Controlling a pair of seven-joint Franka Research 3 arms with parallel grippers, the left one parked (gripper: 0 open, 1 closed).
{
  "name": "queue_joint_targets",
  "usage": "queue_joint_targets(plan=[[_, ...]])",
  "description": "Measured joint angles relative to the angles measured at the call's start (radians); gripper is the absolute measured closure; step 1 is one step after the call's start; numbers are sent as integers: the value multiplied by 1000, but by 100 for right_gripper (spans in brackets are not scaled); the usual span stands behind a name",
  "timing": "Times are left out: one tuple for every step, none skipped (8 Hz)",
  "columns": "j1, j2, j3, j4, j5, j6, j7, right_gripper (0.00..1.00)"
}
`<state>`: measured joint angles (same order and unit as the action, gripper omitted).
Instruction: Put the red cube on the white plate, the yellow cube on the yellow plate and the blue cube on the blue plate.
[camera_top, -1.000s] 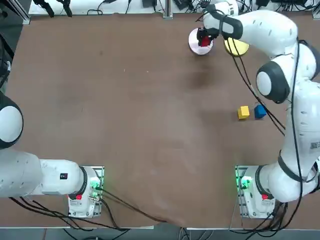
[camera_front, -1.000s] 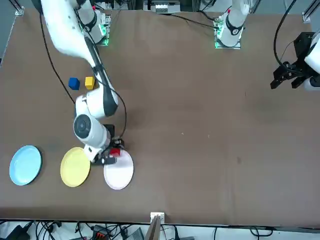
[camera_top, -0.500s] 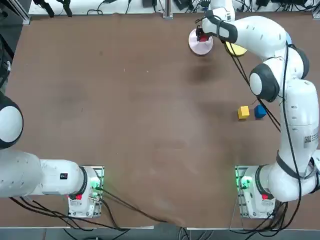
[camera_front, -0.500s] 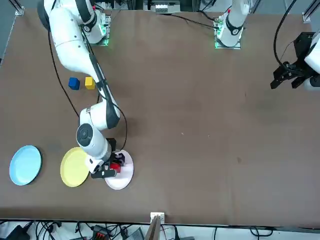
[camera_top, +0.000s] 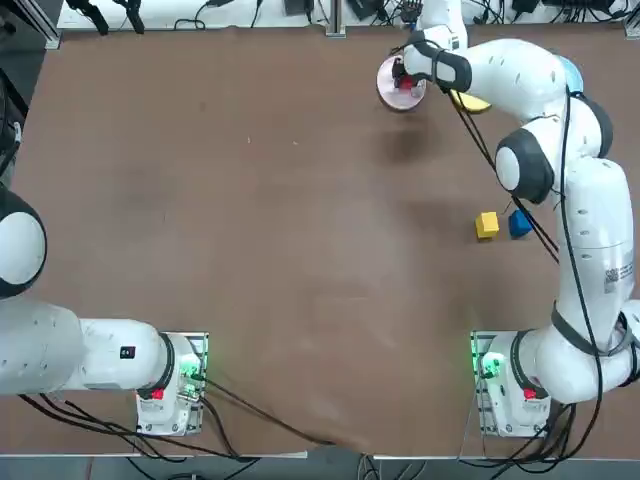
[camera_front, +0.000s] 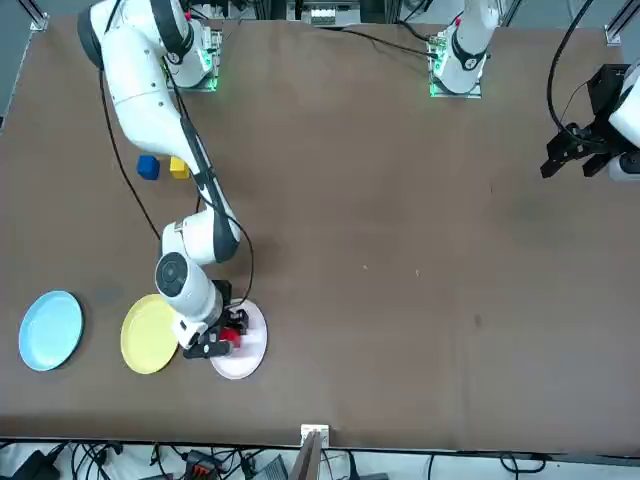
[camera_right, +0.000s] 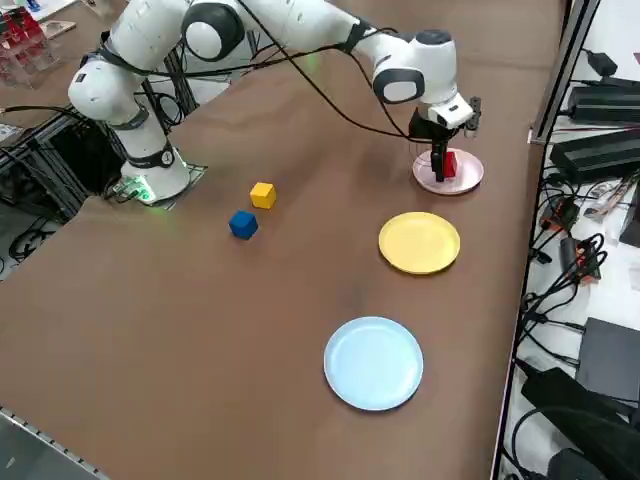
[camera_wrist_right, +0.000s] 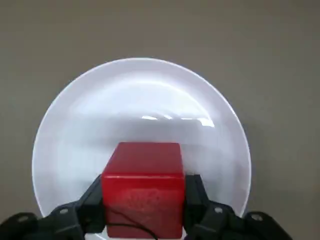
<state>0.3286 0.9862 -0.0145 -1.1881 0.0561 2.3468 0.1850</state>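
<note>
The red cube (camera_wrist_right: 143, 190) is at the white plate (camera_wrist_right: 141, 115), over its surface — whether it touches, I cannot tell. It sits square between the fingers of the right gripper (camera_wrist_right: 143, 200), which grasps it by two opposite sides — a cube, so no long axis. Beside the plate lies the yellow plate (camera_right: 419, 243), then the blue plate (camera_right: 373, 363).

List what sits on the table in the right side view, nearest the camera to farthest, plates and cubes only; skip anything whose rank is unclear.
Blue plate → yellow plate → white plate, with the red cube over it between the fingers of the right gripper. Blue and yellow cubes left out.
</note>
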Motion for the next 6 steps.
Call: queue_joint_targets(plan=[[2,4,0,0,-2,8,0,27],[2,4,0,4,-2,13,0,12],[2,4,0,12,-2,14,0,0],[2,3,0,16,-2,14,0,0],[1,-1,0,23,-2,14,1,0],[-1,-14,0,34,-2,8,2,0]])
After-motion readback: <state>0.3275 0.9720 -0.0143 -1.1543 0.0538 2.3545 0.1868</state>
